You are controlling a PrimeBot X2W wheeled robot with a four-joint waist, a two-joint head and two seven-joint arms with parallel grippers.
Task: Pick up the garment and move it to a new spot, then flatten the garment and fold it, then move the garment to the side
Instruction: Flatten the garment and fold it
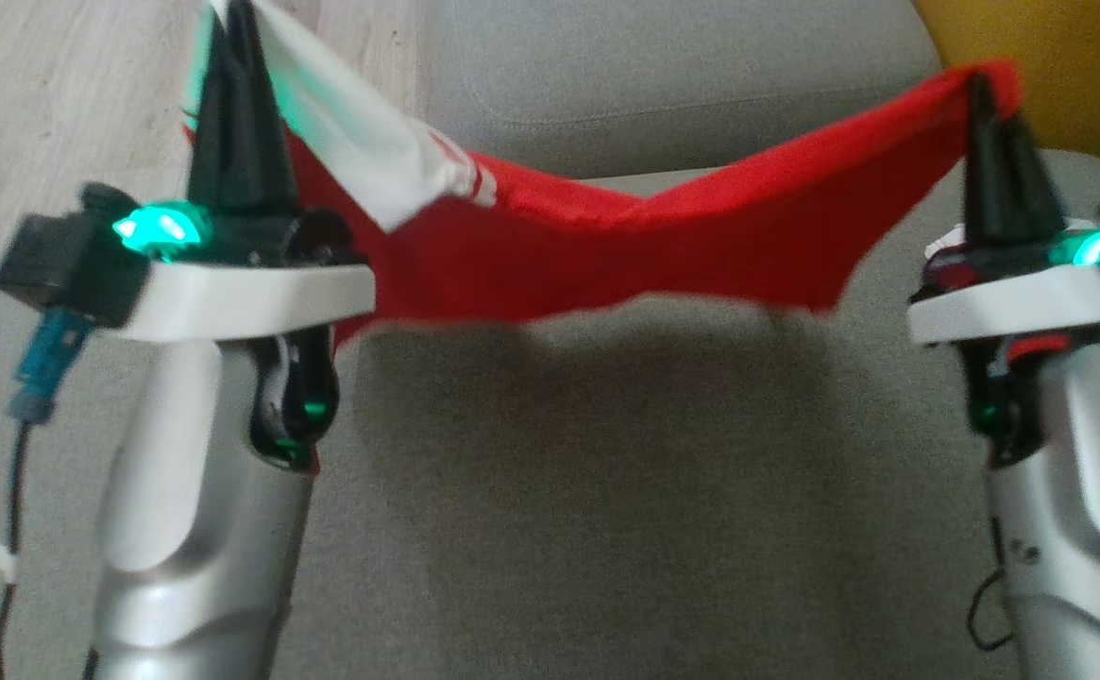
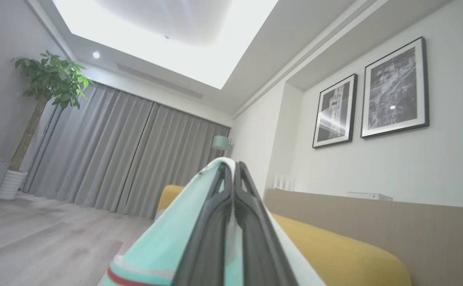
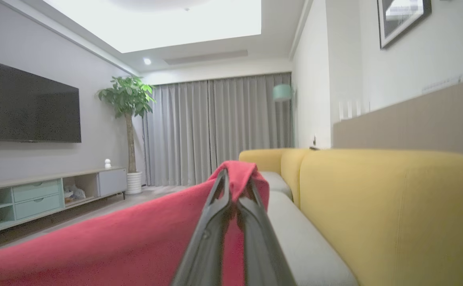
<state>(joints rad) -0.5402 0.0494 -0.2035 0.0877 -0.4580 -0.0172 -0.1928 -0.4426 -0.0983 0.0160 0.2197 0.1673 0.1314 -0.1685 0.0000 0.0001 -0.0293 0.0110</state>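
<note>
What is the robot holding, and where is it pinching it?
The garment, hung between both grippers over the sofa seat: the left gripper pinches its white end, the right gripper its red end.

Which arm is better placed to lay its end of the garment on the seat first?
Probably right: the right fingers pinch the garment at its red end over the grey seat; the left fingers hold its white end out by the wooden floor.

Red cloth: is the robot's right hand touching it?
Touching. The right wrist view shows the right hand shut on the red cloth, with the cloth pinched inside and folded over the top.
</note>
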